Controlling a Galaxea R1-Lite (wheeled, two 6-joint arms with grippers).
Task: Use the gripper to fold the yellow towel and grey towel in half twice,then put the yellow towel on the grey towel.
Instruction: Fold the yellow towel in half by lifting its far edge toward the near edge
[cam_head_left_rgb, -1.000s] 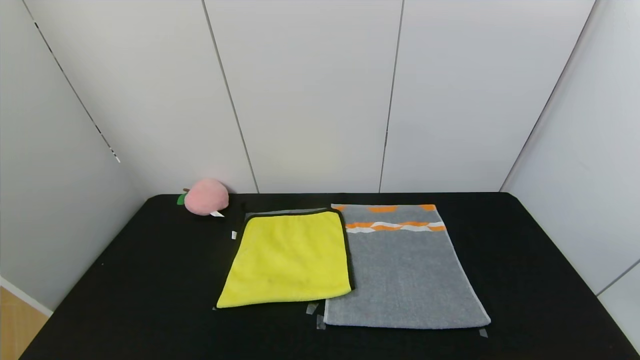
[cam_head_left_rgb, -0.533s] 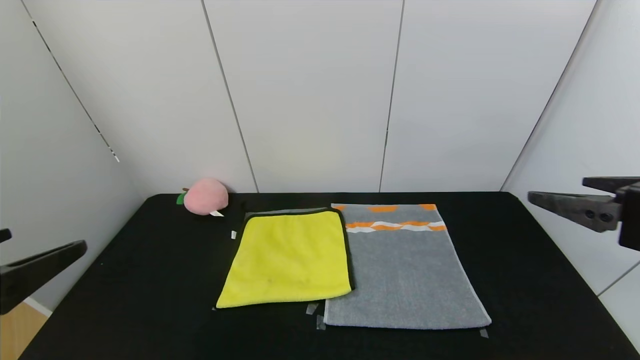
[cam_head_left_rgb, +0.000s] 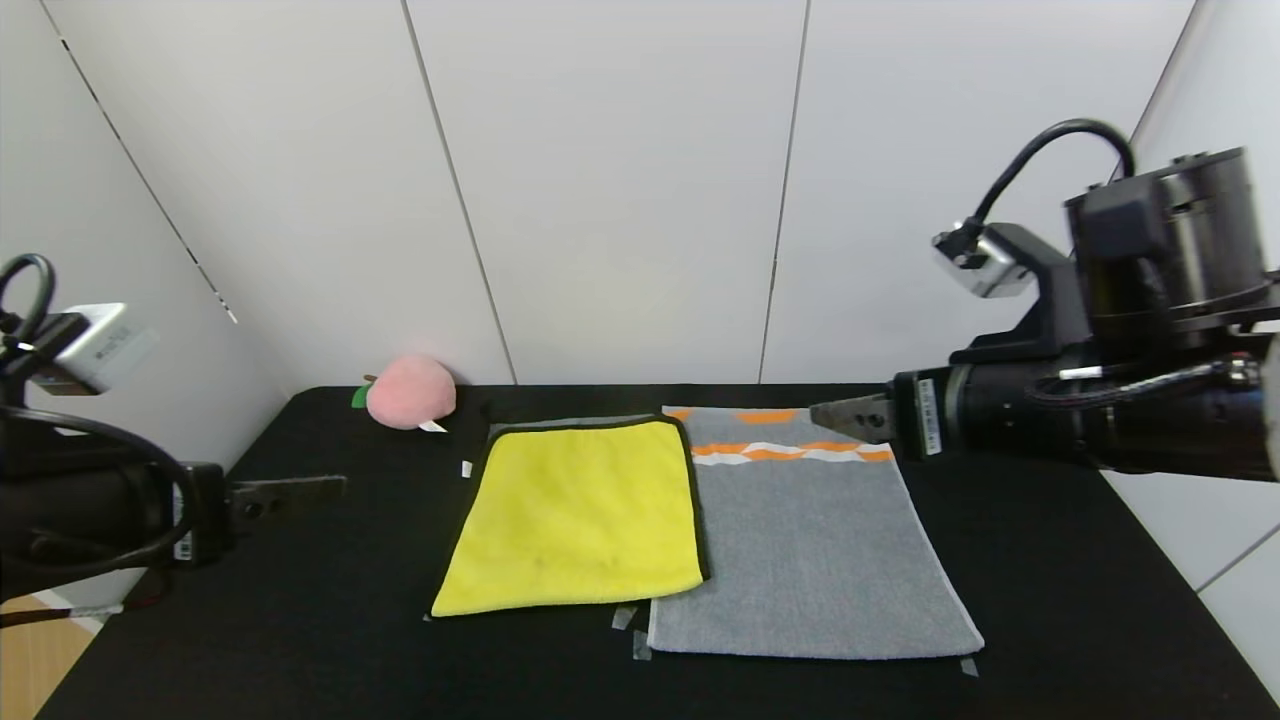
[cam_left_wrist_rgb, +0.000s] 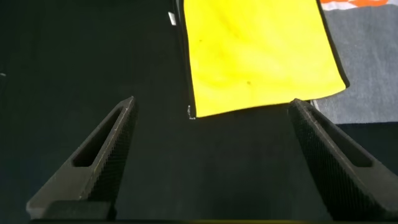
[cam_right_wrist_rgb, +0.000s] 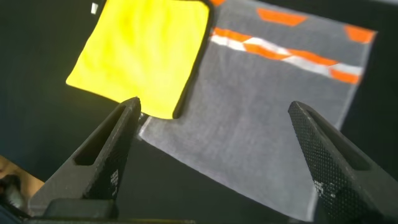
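Black counter (cam_head_left_rgb: 300, 620) under white walls, the grey towel flat, the yellow towel folded over.
Left hand (cam_left_wrist_rgb: 211, 155) hovers open and empty, the yellow towel (cam_head_left_rgb: 580, 520) ahead of its fingertips; right hand (cam_right_wrist_rgb: 217, 162) hangs open above the grey towel (cam_head_left_rgb: 810, 560), which lies partly under the yellow one. Both cloths look soft, light and floppy, so I would pinch a corner or edge hem and drag it over slowly.
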